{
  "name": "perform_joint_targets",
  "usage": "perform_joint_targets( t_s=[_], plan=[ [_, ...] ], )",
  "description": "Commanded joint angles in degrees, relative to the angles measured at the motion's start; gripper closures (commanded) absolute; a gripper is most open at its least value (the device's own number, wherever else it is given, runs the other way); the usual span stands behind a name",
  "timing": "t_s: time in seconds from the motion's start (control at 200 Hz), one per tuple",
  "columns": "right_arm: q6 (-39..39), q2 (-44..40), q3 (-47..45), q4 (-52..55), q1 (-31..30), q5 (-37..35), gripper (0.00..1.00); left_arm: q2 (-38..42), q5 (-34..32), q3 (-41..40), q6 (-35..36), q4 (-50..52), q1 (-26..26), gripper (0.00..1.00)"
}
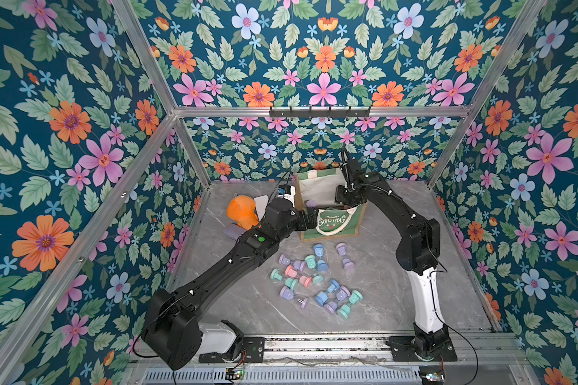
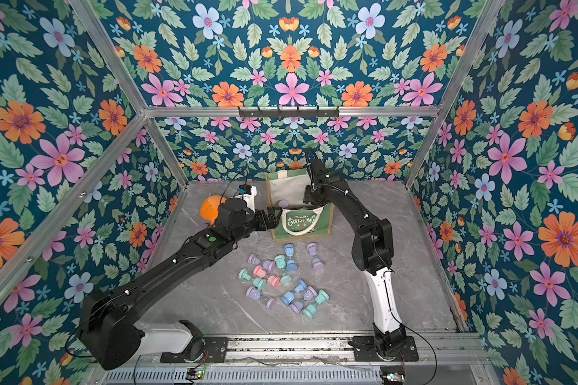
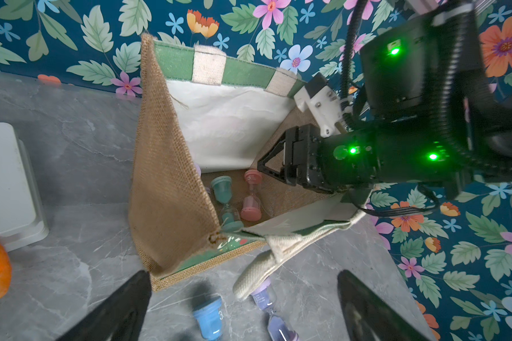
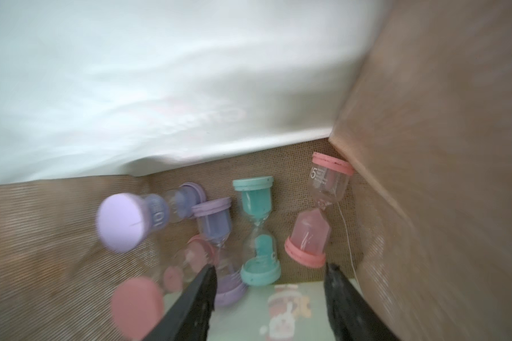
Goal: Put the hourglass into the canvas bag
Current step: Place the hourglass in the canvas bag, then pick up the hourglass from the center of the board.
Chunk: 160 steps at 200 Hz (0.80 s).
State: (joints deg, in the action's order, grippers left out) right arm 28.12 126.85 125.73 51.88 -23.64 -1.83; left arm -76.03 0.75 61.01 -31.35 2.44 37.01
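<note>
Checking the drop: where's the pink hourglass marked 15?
Right wrist view: the pink hourglass lies in the canvas bag, between its burlap side and the teal hourglass.

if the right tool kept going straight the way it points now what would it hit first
Most likely the teal hourglass lying on the floor of the bag, right below the open right tool; depth is hard to judge.

Canvas bag point(image 1: 327, 221): green front, white CHRISTMAS print, tan burlap sides, cream lining. Hourglasses point(image 1: 306, 280) near me: pink, teal, lilac, blue. My tabletop point(image 1: 381, 300): grey marble.
</note>
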Motion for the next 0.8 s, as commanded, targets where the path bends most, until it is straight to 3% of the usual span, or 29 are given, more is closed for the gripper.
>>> perform_joint_targets(
  t_s=[0.0, 0.41, 0.795],
  plan=[
    [-0.3, -3.1, -0.4, 1.6, -0.4, 0.6, 0.38, 0.9, -0.3, 0.1, 0.0, 0.6, 0.0, 0.00],
    [-0.9, -18.5, -6.3, 4.1, -3.3, 1.6, 0.25, 5.8, 0.5, -2.3, 0.2, 3.7, 0.8, 0.00],
    [3.4, -39.2, -33.3, 1.1, -12.9, -7.0, 0.24, 11.4, -2.2, -8.1, -1.8, 5.3, 6.7, 0.00]
  ],
)
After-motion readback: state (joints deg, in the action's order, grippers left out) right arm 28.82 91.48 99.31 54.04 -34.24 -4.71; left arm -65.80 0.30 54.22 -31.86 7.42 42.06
